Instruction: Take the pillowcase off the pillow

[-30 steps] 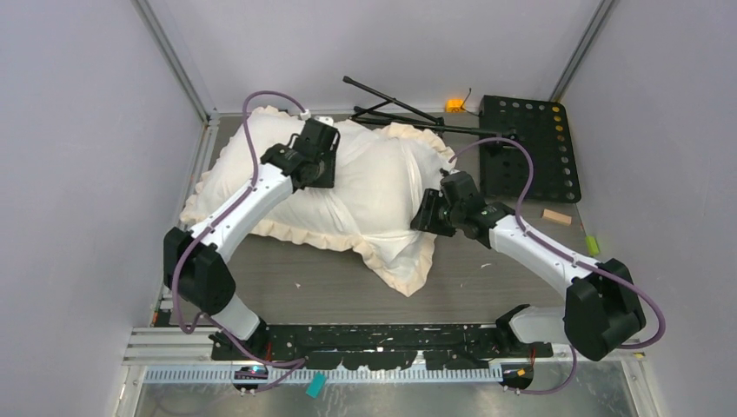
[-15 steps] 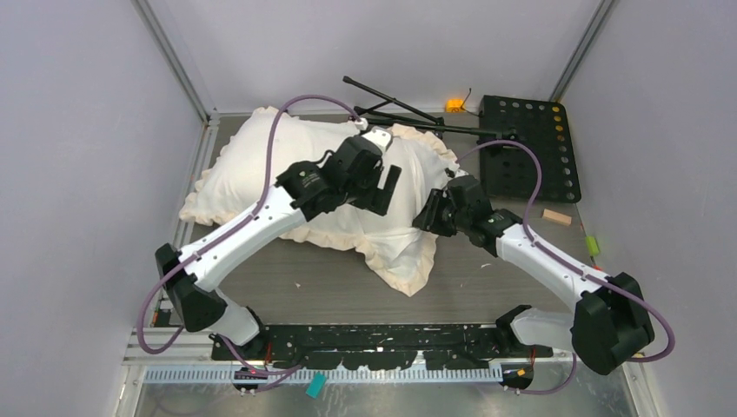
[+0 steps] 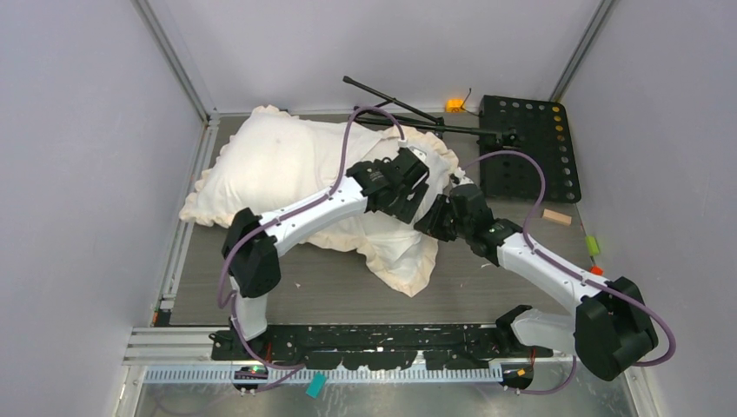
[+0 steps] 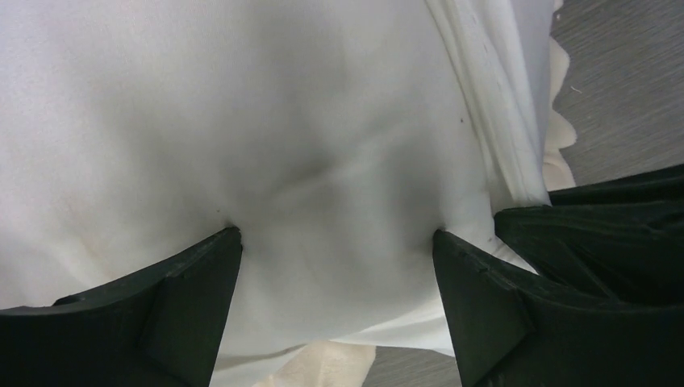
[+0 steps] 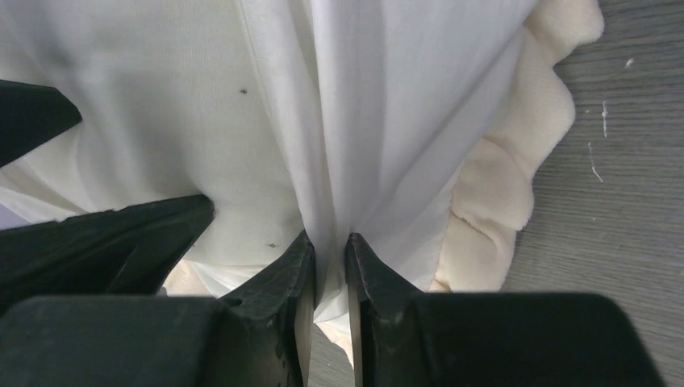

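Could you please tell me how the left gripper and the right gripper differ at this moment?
The left gripper stands wide open, while the right gripper is pinched nearly shut. The left gripper's tips press on a smooth stretch of the pillowcase without gripping it; the right gripper clamps a gathered fold near the frill. Both touch the same cream-white fabric, close together.

My left arm runs forward and across to the right, elbow bent near its base, forearm long and low, wrist tipped down. Left end effector [image 4: 335, 238]: jaws wide apart. My right arm folds at the elbow on the far right and the forearm reaches left and forward. Right end effector [image 5: 331, 242]: fingers almost together, pinching a thin fold of the pillowcase [image 5: 367, 121]. The two wrists sit just beside each other.
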Tool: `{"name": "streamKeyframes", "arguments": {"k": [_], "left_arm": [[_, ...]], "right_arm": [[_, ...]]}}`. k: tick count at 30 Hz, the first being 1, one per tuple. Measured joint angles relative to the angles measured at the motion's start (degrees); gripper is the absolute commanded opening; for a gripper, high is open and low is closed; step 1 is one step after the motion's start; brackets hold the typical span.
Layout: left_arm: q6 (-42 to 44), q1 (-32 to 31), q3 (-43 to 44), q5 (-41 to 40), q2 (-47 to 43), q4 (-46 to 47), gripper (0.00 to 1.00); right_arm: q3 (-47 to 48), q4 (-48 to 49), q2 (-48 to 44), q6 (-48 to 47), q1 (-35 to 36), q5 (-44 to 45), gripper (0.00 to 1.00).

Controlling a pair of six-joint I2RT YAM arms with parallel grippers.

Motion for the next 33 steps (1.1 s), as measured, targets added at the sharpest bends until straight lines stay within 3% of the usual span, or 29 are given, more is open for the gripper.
{"name": "streamKeyframes", "arguments": {"k": [9, 13, 33], "left_arm": [[-5.3, 3.6, -4.6, -1.6, -1.0, 3.1, 0.19], [-5.9, 4.4, -6.6, -1.4, -3.6, 4.3, 0.0], [-5.3, 9.7, -3.4, 4.5, -10.6, 0.0, 0.0]], "right_arm": [[-2.9, 2.7, 0.0, 2.5, 0.0, 1.7, 0.23], [-4.0, 3.7, 0.0, 2.9, 0.0, 0.9, 0.23], [-4.6, 6.0, 4.4, 2.5, 0.0, -1.5, 0.29]]}}
